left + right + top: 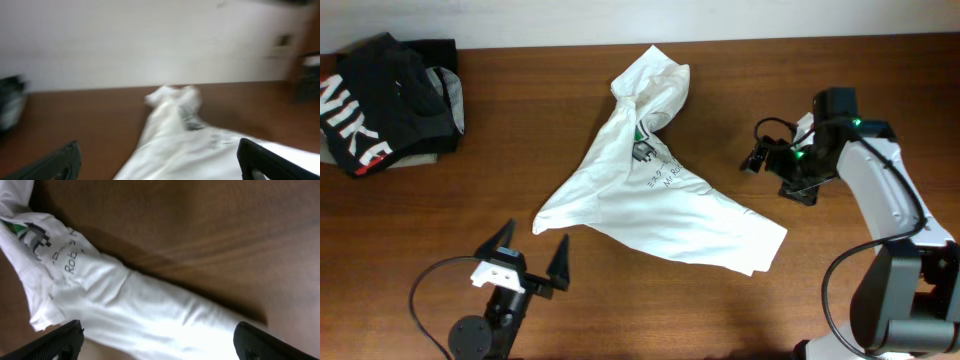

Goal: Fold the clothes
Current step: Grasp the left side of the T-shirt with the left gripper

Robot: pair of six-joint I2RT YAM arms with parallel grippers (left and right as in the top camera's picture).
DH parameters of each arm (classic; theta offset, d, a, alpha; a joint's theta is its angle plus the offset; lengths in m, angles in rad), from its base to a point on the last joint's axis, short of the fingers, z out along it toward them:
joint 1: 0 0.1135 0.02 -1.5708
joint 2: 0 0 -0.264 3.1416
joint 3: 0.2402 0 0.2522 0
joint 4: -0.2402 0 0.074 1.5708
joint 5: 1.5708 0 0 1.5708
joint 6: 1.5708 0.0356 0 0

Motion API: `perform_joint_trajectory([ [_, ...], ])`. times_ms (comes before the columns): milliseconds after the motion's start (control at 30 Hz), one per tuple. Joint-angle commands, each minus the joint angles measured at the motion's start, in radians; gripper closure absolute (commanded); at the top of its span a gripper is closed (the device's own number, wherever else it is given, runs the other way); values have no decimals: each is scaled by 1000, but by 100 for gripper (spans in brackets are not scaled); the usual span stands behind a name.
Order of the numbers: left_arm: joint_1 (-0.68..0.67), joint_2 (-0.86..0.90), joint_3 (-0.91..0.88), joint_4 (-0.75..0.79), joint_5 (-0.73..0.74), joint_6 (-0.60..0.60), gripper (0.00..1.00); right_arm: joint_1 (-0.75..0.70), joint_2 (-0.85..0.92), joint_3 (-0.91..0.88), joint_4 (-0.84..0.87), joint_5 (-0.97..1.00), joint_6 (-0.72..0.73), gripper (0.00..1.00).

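A white T-shirt (pixel 655 205) lies crumpled, lettering (pixel 663 176) up, on the desk (pixel 520 130) — left claw (pixel 532 245) and right claw (pixel 757 148) gape empty.

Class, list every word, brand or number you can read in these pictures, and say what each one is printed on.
"NIKE": large white letters on the black garment.
"Mr Rob": the start of a printed line on the white T-shirt; the rest disappears into a fold.
The smaller line of print above it is too small to read.
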Motion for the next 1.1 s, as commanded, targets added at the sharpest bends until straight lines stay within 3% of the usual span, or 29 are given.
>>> perform_joint_trajectory([
  [0, 3, 14, 37, 8, 192, -60, 1, 8, -20, -50, 53, 0, 17, 1],
  [100, 3, 170, 166, -26, 215, -26, 1, 8, -20, -50, 68, 0, 16, 1],
  [200, 3, 538, 456, -205, 246, 80, 1, 8, -20, -50, 70, 0, 16, 1],
  [333, 3, 863, 651, -236, 546, 84, 1, 8, -20, -50, 74, 1, 16, 1],
  [367, 3, 956, 706, -338, 512, 84, 1, 8, -20, -50, 77, 1, 16, 1],
  [433, -11, 1141, 818, -601, 272, 85, 1, 8, -20, -50, 81, 1, 16, 1],
  [467, -13, 1204, 845, -658, 216, 85, 1, 8, -20, -50, 81, 1, 16, 1],
  [600, -11, 1460, 853, -650, 136, 83, 1, 8, -20, -50, 87, 1, 15, 1],
  [667, -12, 1537, 859, -646, -131, -73, 1, 8, -20, -50, 89, 1, 16, 1],
  [800, -11, 1564, 861, -608, -414, -107, 1, 8, -20, -50, 89, 1, 16, 1],
  [967, -12, 1598, 861, -575, -420, -98, 1, 8, -20, -50, 87, 1, 15, 1],
  [1067, -20, 1664, 861, -580, -344, -64, 8, 8, -20, -50, 83, 1, 15, 1],
])
